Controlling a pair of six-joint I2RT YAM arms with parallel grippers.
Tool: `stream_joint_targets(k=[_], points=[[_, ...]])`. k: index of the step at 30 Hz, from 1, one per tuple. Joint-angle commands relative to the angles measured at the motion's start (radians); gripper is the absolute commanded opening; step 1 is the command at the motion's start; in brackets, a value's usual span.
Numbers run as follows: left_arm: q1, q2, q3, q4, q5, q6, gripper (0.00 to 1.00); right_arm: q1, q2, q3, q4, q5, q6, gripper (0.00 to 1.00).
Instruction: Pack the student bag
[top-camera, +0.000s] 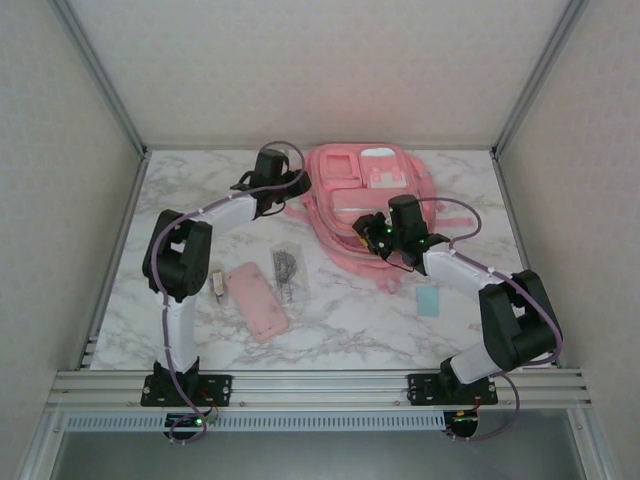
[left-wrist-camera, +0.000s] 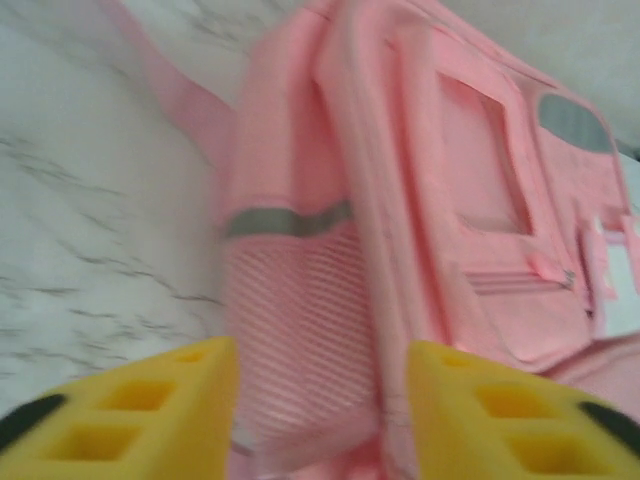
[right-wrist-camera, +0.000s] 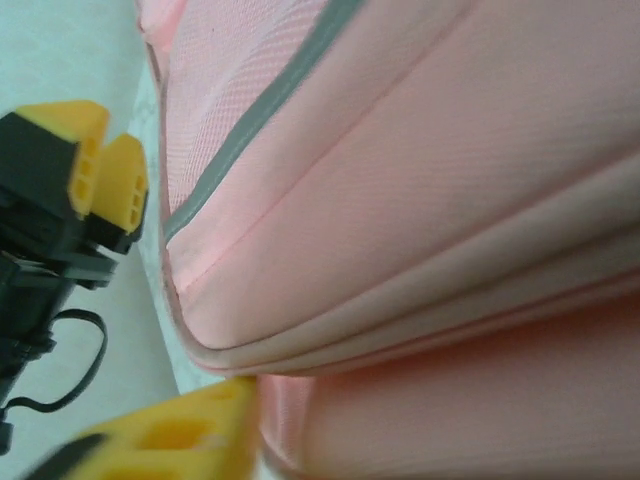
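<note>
Pink fabric bag (top-camera: 345, 195) lies flat on the marble worktop (top-camera: 350, 325), at the far middle, with its pocketed front facing up and its straps trailing off the sides. Pink trim edges the front pockets. The left wrist view shows a grey band running over a mesh side pocket (left-wrist-camera: 300, 320).

Left pincer (left-wrist-camera: 320, 425) sits at the bag's left side, pointed at that mesh pocket. Its yellow fingers (left-wrist-camera: 150, 415) are spread, and the mesh fabric shows in the gap. The view is blurred, so contact between pads and fabric cannot be confirmed.

Right pincer (top-camera: 386, 238) is over the bag's near edge. The right wrist view shows one yellow finger (right-wrist-camera: 175, 440) just beside the bag's lower seam. Its partner is hidden, so it cannot be told whether this pincer is spread or pinching.

Three items lie on bare marble, left of the bag's near end. A clear packet (top-camera: 287, 272) holds thin dark items. A flat pink pencil case (top-camera: 257, 300) lies slantwise just beside it. A small pale object (top-camera: 217, 283) sits just left of the case and is too small to identify. A small light-blue card (top-camera: 428, 302) lies near the right arm, apart from the bag.
</note>
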Motion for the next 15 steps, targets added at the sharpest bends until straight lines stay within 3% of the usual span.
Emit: stream_joint_targets(k=[1, 4, 11, 15], points=[[0.023, -0.116, 0.002, -0.081, -0.077, 0.017, 0.69, 0.024, -0.002, 0.073, -0.101, -0.037, -0.127, 0.52], [0.023, -0.207, -0.044, -0.151, -0.098, 0.041, 1.00, 0.049, -0.018, 0.110, -0.200, -0.043, -0.194, 0.60], [0.030, -0.465, -0.248, -0.222, -0.163, 0.028, 1.00, 0.218, -0.008, 0.200, -0.435, 0.003, -0.334, 0.67], [0.039, -0.580, -0.328, -0.300, -0.204, 0.019, 1.00, 0.365, 0.090, 0.279, -0.492, 0.061, -0.396, 0.75]])
